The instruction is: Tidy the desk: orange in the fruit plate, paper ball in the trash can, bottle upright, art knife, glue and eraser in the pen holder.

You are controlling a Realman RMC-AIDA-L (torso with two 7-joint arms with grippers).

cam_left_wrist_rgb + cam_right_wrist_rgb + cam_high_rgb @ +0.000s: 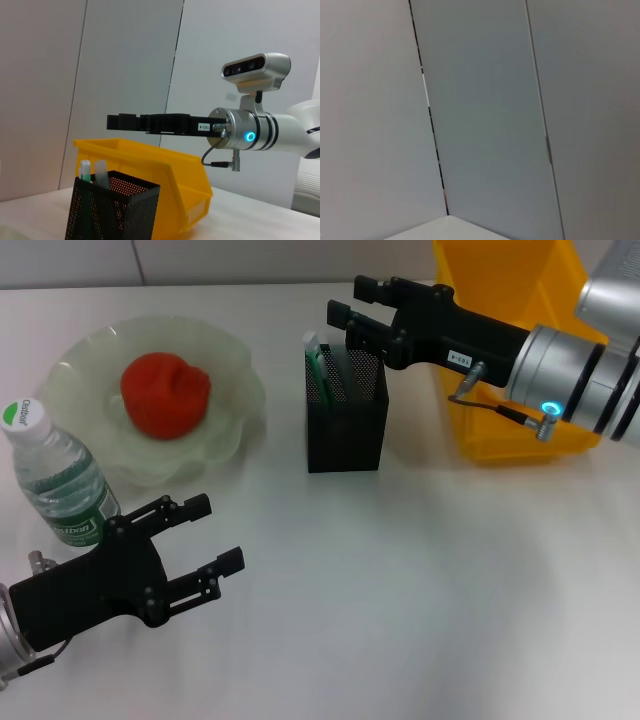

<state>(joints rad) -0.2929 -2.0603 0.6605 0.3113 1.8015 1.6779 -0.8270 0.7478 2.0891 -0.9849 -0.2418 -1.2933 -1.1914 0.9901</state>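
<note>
Above the pen holder [346,410] the right claw [350,308] hovers apart and empty (orange [165,393] plated, bottle [55,477] upright), the left claw [212,535] likewise apart.

From my head view I see a plain white table [420,590] filling almost the whole picture, its matte top evenly lit with only soft shadows. Along the far edge runs a strip of pale wall [200,260] with one thin vertical seam. My wrist views look out at the same wall: broad, smooth grey-white panels [485,115] joined by narrow dark seams [431,125]. I can make out no window or lamp.
</note>
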